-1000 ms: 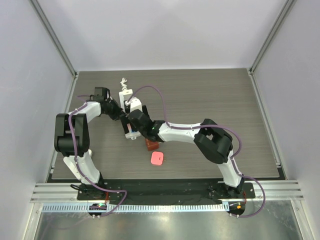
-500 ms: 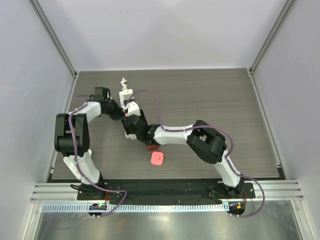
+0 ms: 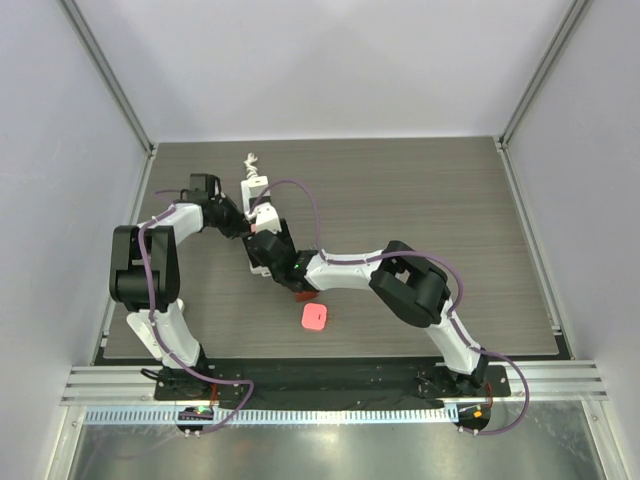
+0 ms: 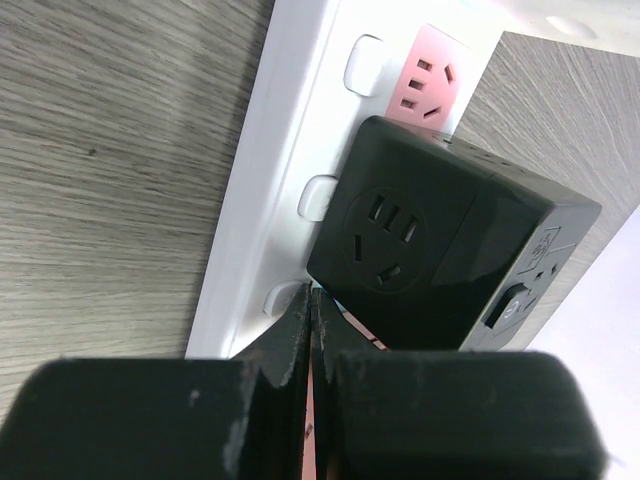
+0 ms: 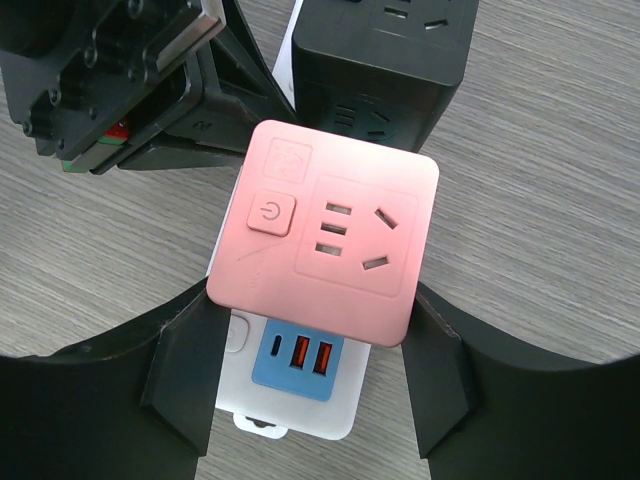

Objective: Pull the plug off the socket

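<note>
Long narrow white plastic power strip (image 4: 262, 190) lies flat on the dark wood-grain tabletop (image 3: 420, 200), left of centre, between the two wrists. Its short white cord stub (image 3: 248, 160) points toward the far edge.

Seated in the strip:
- Square pink plastic cube plug (image 5: 325, 235), with a power button and one outlet on its top face, at the near end. It sits just above the strip's blue USB panel (image 5: 298, 358).
- Black plastic cube adapter (image 4: 430, 250), in the next position up, just beside the pink one.
- Beyond the black cube, a pink-marked outlet face (image 4: 430, 80) is exposed.

Right gripper (image 5: 320, 330): jaws half spread and straddling the pink cube plug, one black finger against each side, pinching it.

Left gripper (image 4: 310, 330): fingers pressed together with nothing between them. The tips are at the seam where the strip's edge meets the lower corner of the black cube. Cannot tell whether they bear down on it.

On the tabletop nearer the bases:
- Small coral-pink rounded piece (image 3: 314, 318), lying apart from the strip.
- Reddish-brown object (image 3: 300, 292), partly hidden under the right arm.
</note>
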Robot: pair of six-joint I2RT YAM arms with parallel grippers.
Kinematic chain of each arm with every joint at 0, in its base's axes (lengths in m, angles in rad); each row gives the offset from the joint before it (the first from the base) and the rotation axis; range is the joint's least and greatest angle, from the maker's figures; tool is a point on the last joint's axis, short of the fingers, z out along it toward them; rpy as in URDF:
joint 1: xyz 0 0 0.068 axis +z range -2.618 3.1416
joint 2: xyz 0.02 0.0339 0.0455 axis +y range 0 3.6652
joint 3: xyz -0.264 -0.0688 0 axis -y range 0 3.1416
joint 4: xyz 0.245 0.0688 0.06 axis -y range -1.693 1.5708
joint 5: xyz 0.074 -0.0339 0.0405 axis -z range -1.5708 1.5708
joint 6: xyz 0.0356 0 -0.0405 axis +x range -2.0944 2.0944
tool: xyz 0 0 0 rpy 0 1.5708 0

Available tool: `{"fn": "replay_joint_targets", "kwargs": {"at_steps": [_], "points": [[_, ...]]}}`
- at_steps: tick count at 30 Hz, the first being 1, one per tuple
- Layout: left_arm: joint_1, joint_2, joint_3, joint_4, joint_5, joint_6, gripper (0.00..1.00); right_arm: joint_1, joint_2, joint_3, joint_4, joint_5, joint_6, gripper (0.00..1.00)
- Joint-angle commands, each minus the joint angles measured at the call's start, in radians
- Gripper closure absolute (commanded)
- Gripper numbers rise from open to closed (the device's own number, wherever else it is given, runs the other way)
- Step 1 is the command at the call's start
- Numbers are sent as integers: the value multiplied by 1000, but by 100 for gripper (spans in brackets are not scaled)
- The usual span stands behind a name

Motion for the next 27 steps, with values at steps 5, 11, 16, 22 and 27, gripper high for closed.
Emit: {"fn": "replay_joint_targets", "kwargs": {"at_steps": [5, 11, 16, 22, 27], "points": [[-14, 62, -17, -43, -51, 24, 100, -40, -20, 47, 92, 52, -25, 99], [-14, 80, -16, -40, -48, 25, 100, -41, -100, -143, 415, 86, -83, 99], [-14, 72, -10, -52, -62, 42, 100, -47, -99, -207, 591, 86, -116, 99], [-14, 80, -6, -49, -54, 39, 100, -71, -114, -256, 675, 18, -37, 99], [-14, 94, -13, -36, -43, 27, 100, -102, -148, -327, 793, -35, -1, 99]]}}
